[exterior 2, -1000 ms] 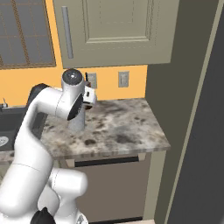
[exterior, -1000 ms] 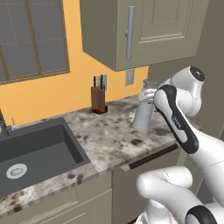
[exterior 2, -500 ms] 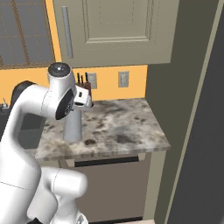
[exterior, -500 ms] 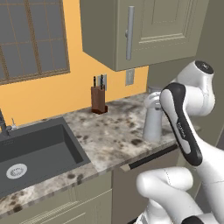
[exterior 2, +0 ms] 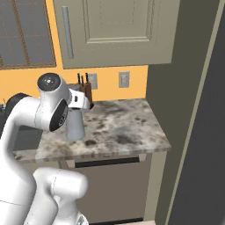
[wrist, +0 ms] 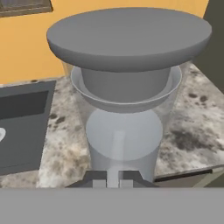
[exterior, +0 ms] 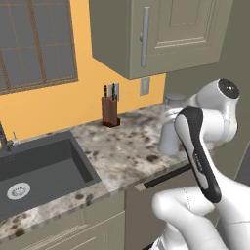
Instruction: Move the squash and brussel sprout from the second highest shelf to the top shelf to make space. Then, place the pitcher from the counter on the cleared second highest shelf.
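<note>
The pitcher, a pale grey-white cylinder with a darker grey lid, stands upright close in front of the hand. My gripper is shut on the pitcher's handle, above its middle, at its near side. From the base it is over the front part of the counter, with the pitcher beside my forearm and the pitcher under the hand. The squash, the brussel sprout, the top shelf and the second highest shelf are out of view.
A brown knife block stands at the yellow back wall. The dark sink is set into the counter to the left. Grey-green wall cabinets hang above. A tall dark panel rises right of the counter.
The arm has drawn the pitcher from near the back wall toward the counter's front edge and a little lower. The grip has not changed.
</note>
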